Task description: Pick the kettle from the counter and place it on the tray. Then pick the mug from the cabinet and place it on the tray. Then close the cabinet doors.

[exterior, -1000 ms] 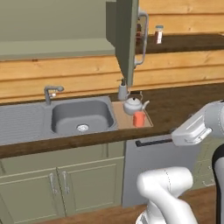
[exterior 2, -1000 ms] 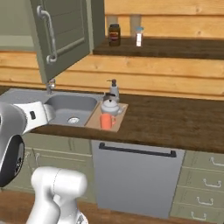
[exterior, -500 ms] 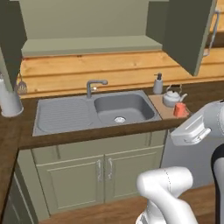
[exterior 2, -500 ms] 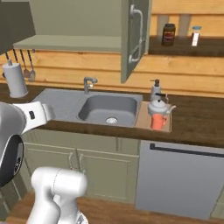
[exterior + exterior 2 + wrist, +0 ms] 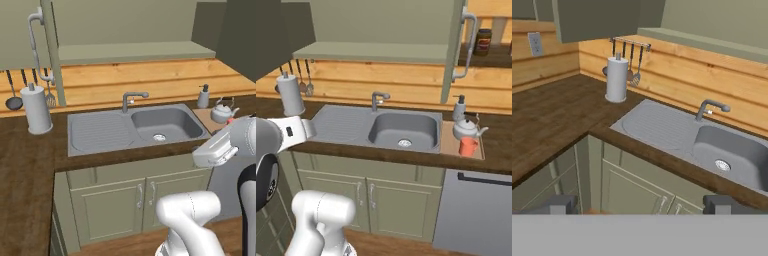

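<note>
The silvery kettle (image 5: pixel 466 129) and the orange-red mug (image 5: pixel 468 146) both stand on the tan tray (image 5: pixel 448 143), right of the sink on the dark counter (image 5: pixel 552 115). From the left base camera the kettle (image 5: pixel 220 111) sits at the far right, with a sliver of the mug (image 5: pixel 231 121) beside my arm. The cabinet (image 5: pixel 371 50) is open: one door (image 5: pixel 454 45) with its silver handle hangs open right of the shelf, and the other door (image 5: pixel 30 35) swings out on the left. My gripper (image 5: pixel 639 205) is open and holds nothing, low in front of the counter's edge.
A grey sink (image 5: pixel 167 124) with faucet (image 5: pixel 131 100) and ribbed drainboard (image 5: pixel 654 125) lies ahead. A white paper towel roll (image 5: pixel 617 79) stands under hanging utensils. A soap dispenser (image 5: pixel 459 107) is behind the kettle. A dark jar (image 5: pixel 482 41) sits on a high shelf.
The whole picture has slid rightward as the base drives left along the counter. Kettle and mug stay on the tray. The gripper stays open.
</note>
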Tool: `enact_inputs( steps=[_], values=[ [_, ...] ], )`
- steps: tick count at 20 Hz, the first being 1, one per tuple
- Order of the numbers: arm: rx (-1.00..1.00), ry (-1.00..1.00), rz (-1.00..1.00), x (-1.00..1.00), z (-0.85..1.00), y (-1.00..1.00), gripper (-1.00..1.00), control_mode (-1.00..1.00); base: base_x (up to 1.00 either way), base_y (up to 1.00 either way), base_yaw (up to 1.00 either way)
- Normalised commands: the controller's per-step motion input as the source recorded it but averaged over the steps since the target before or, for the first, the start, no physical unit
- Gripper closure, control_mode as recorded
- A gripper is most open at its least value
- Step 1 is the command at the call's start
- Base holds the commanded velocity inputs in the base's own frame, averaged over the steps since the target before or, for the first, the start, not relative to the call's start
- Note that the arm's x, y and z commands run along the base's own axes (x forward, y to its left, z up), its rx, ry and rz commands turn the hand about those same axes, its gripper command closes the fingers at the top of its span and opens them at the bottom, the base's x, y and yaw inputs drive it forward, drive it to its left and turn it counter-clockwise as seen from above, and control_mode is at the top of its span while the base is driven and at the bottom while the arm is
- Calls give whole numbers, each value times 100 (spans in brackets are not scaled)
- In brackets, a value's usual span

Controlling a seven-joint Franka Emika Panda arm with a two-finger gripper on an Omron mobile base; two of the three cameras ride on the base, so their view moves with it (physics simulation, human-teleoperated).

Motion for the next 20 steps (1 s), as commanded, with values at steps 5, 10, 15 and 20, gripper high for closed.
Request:
enact_inputs(
  steps=[5, 10, 15, 20],
  values=[
    [0, 0, 0, 0, 0, 0, -100, 100, 51, 0, 0],
    [0, 0, 0, 0, 0, 0, -100, 100, 48, 0, 0],
    [0, 0, 0, 0, 0, 0, -100, 100, 32, 0, 0],
    [0, 0, 0, 0, 0, 0, -100, 100, 25, 2, 1]
  ],
)
